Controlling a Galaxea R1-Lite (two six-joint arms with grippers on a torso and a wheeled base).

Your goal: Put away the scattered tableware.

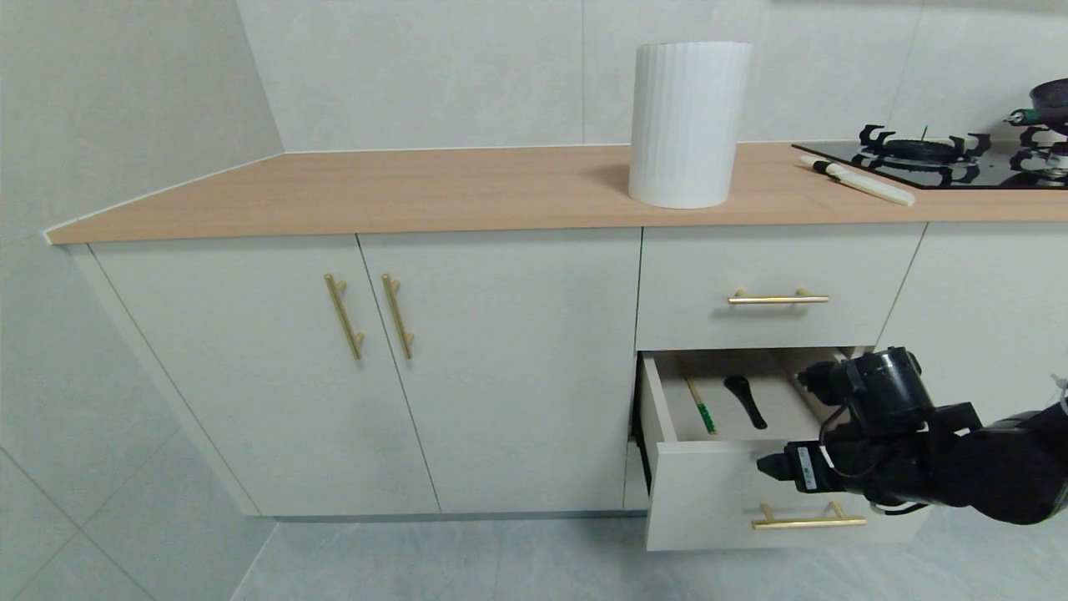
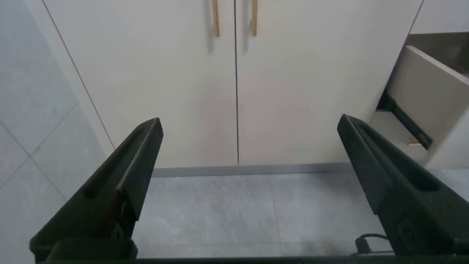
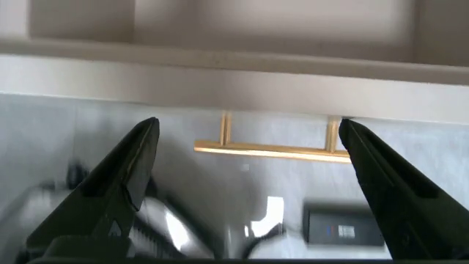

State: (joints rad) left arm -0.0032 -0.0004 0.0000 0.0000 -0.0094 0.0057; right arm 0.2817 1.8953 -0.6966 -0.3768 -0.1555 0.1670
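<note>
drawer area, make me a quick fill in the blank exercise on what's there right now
1. The open drawer is the ___ of the two stacked drawers.
2. Inside it lie chopsticks and a ___ spoon.
3. The right gripper hovers by the drawer's gold handle with its jaws ___.
4. The white ribbed container stands on the ___.
Missing words: lower; black; open; countertop.

open drawer (image 1: pixel 656 402): chopsticks (image 1: pixel 699 406); black spoon (image 1: pixel 745 400)
</note>
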